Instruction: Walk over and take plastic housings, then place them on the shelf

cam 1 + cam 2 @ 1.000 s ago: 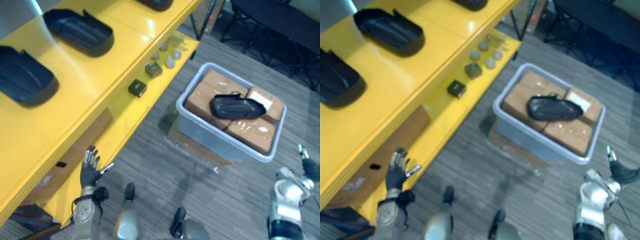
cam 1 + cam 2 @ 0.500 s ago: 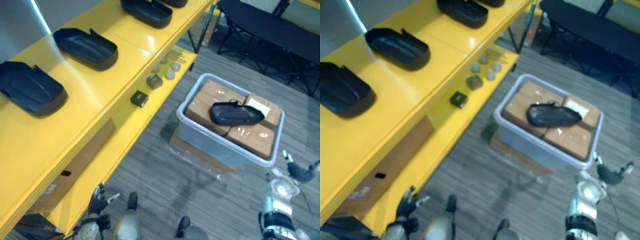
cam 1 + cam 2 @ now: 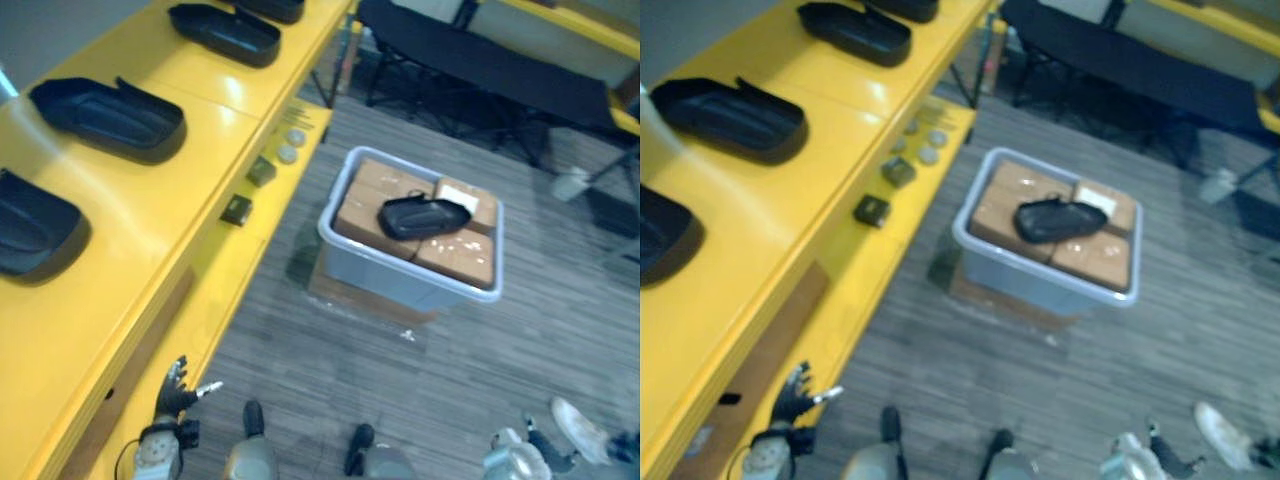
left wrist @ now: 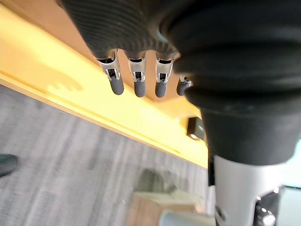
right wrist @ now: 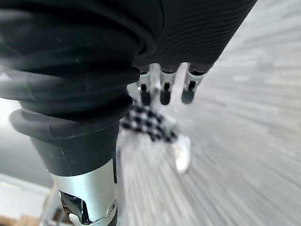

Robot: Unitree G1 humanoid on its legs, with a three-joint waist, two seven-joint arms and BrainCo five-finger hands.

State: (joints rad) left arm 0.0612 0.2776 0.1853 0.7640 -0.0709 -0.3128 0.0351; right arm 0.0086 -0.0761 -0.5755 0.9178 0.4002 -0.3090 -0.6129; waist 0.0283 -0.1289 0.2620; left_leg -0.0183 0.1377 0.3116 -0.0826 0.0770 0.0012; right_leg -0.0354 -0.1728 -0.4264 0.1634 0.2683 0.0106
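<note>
Left hand (image 3: 176, 392) and right hand (image 5: 163, 92) empty, fingers relaxed open; best walk to grey bin (image 3: 385, 275) at 1 o'clock, face black plastic housing (image 3: 420, 215) squarely.

Your left hand (image 3: 176, 392), lower left: dark ribbed cover, silver dark-tipped fingers (image 4: 137, 77). Right hand (image 5: 165, 89): identical, silver-grey wrist tube.

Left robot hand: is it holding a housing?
No, the left robot hand shows straight fingers holding nothing, beside the yellow shelf.
</note>
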